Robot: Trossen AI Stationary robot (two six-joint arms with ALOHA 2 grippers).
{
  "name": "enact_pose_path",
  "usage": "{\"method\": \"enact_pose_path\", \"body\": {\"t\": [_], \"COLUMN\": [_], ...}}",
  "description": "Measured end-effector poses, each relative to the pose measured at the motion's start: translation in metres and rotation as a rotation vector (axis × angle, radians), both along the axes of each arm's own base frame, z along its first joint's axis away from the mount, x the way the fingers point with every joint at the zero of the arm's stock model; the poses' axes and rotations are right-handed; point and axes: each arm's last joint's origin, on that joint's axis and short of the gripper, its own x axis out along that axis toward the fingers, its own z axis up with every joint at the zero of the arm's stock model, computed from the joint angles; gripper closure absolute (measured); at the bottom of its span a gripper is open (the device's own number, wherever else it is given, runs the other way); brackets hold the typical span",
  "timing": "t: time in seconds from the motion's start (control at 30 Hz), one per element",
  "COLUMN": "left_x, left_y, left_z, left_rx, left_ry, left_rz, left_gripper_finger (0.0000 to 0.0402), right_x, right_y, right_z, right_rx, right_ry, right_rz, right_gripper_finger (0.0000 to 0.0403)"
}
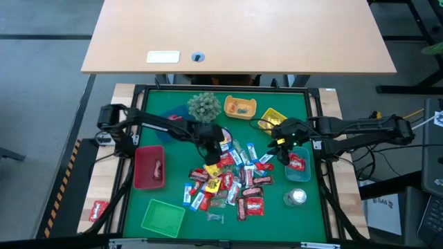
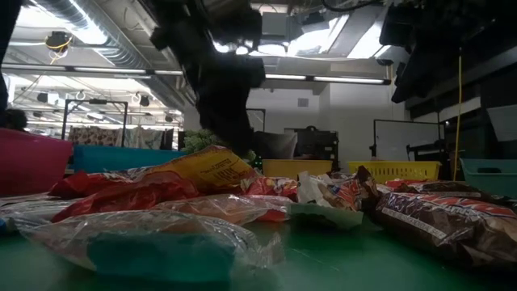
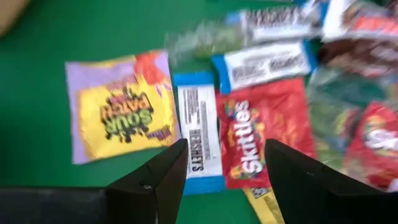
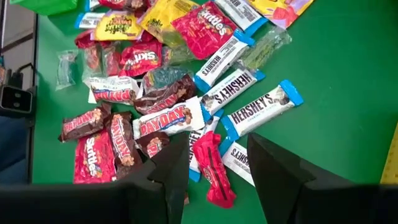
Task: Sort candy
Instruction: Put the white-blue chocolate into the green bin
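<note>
Risk — left gripper [image 3: 221,171], fingers spread wide and empty over the overlapping candy [image 3: 252,134], may pinch two packets — right gripper [image 4: 214,171] is empty above a red packet [image 4: 213,169].

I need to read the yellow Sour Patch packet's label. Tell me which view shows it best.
The left wrist view: the Sour Patch packet lies flat, lettering readable. The right wrist view shows it small at the far edge; the high view, a yellow speck; the low view, nothing identifiable.

Glossy, crinkled film wrappers in red, yellow, blue-white and clear are seen on the small candy packets [image 1: 228,181], which are spread over a matt green table mat [image 1: 173,188] beside smooth red [image 1: 148,168] and lime-green plastic trays [image 1: 163,217], with a pale smooth wood-look desktop [image 1: 239,34] behind.
</note>
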Motion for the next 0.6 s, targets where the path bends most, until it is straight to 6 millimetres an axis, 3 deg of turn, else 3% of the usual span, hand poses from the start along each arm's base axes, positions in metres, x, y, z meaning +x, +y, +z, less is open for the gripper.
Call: {"method": "enact_pose_path", "body": {"t": [0.23,0.6], "left_x": [0.006,0.006], "left_y": [0.001,0.002], "left_z": [-0.028,-0.032], "left_rx": [-0.001,0.060], "left_ry": [0.076,0.090], "left_rz": [0.000,0.032], "left_gripper_finger": [0.0202,0.0205], "right_x": [0.002,0.003], "right_y": [0.000,0.000], "right_z": [-0.003,-0.004], "right_rx": [-0.030,-0.030], "right_ry": [0.008,0.018], "right_rz": [0.035,0.035], "right_gripper_finger": [0.0242,0.0242]}}
